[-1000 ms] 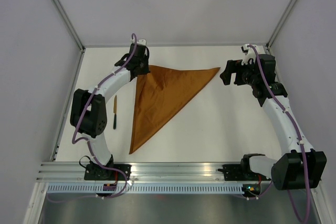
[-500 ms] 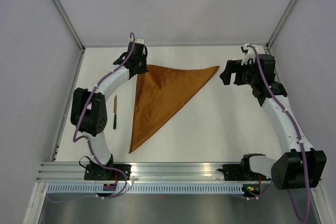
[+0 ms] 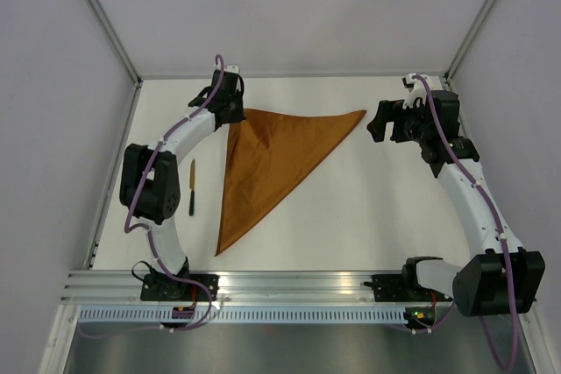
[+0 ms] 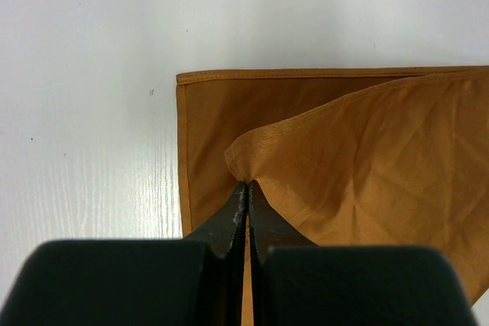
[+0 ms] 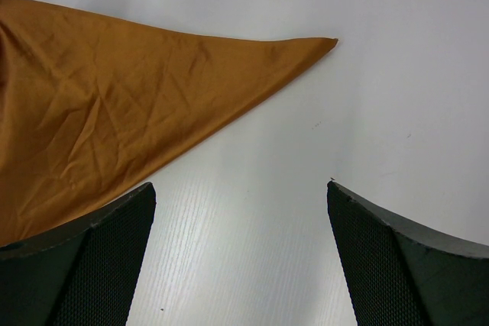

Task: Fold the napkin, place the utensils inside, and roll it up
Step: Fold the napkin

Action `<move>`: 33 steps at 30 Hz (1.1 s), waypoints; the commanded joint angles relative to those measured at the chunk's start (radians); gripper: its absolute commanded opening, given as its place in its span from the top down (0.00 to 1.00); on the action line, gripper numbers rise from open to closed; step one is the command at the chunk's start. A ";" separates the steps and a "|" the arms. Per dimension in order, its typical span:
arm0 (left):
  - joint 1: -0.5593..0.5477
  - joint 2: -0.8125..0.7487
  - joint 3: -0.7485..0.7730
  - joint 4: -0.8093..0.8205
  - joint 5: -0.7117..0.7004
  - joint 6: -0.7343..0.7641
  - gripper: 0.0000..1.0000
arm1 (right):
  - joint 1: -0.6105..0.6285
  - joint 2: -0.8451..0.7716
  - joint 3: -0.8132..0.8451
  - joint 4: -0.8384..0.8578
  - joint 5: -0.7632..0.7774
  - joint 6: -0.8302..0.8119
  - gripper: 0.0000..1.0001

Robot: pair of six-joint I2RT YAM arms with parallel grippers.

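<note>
1. The napkin is rust-orange woven cloth with a faint sheen and fine creases. It lies folded into a long triangle on the white surface. One point reaches toward the right arm, another toward the near edge, and the third corner sits far-left.
2. In the left wrist view the napkin shows two layers. The lower layer lies flat with a stitched hem along its squared corner. The upper layer's corner is drawn back from it and bunched into a small peak.
3. The left hand has its black fingers pressed together, pinching that bunched peak of the upper layer. From overhead the left hand sits at the napkin's far-left corner.
4. The right hand is spread wide and holds nothing. Its dark, mesh-textured fingers straddle bare surface just beside the napkin's tapering right point, not touching it. From overhead the right hand stands just off that tip.
5. The utensil is thin and stick-like — dark at the near end, paler at the far end. It lies on the surface left of the napkin, close to the left arm and apart from the cloth.
6. The surface shows a faint wood-grain texture in the wrist views.
</note>
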 commanded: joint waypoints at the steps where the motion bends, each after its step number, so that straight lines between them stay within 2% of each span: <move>1: 0.011 0.009 0.056 -0.011 0.019 0.043 0.98 | 0.002 -0.001 -0.001 -0.001 0.014 -0.002 0.02; 19: 0.017 0.055 0.064 -0.011 0.016 0.040 0.98 | 0.002 0.005 -0.002 -0.001 0.014 -0.006 0.02; 25: 0.017 0.084 0.063 -0.010 -0.021 0.034 0.73 | 0.002 0.006 -0.002 -0.001 0.016 -0.009 0.02; 28: 0.017 0.091 0.053 0.004 -0.036 0.036 0.52 | 0.002 0.006 -0.002 -0.003 0.016 -0.009 0.02; 33: 0.018 0.073 0.032 0.032 -0.055 0.046 0.38 | 0.002 0.008 -0.002 -0.003 0.012 -0.011 0.02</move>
